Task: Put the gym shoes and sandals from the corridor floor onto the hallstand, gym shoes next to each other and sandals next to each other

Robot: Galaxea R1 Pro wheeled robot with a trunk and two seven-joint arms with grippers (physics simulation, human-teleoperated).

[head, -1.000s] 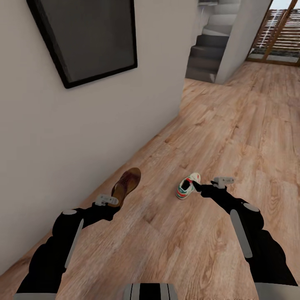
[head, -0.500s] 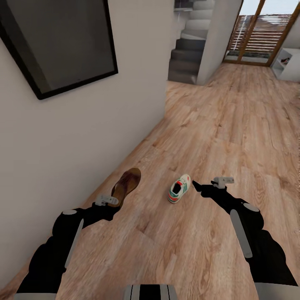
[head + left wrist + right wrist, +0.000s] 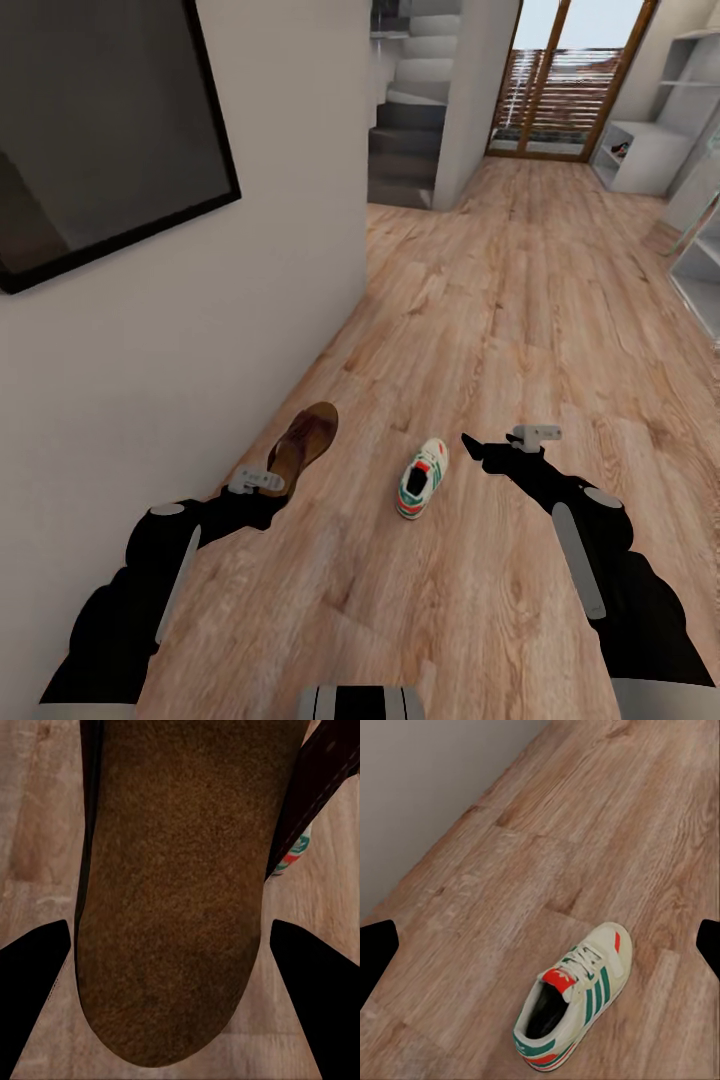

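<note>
A: Status, L arm?
B: Left gripper (image 3: 283, 478) pinching sandal (image 3: 303, 446) by heel end, sole down – carried clear of corridor floor (image 3: 520, 300) for the rack.
A: R arm?
B: Right gripper (image 3: 472, 448) spread, empty – gym shoe (image 3: 421, 479) on floor just beside, not yet taken.

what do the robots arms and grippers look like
Both arms are bulky matte black shells with light grey strips along the forearms and small grey caps at the joints. The left gripper and right gripper are black, each beside a small light grey bracket; the jaws taper dark.
</note>
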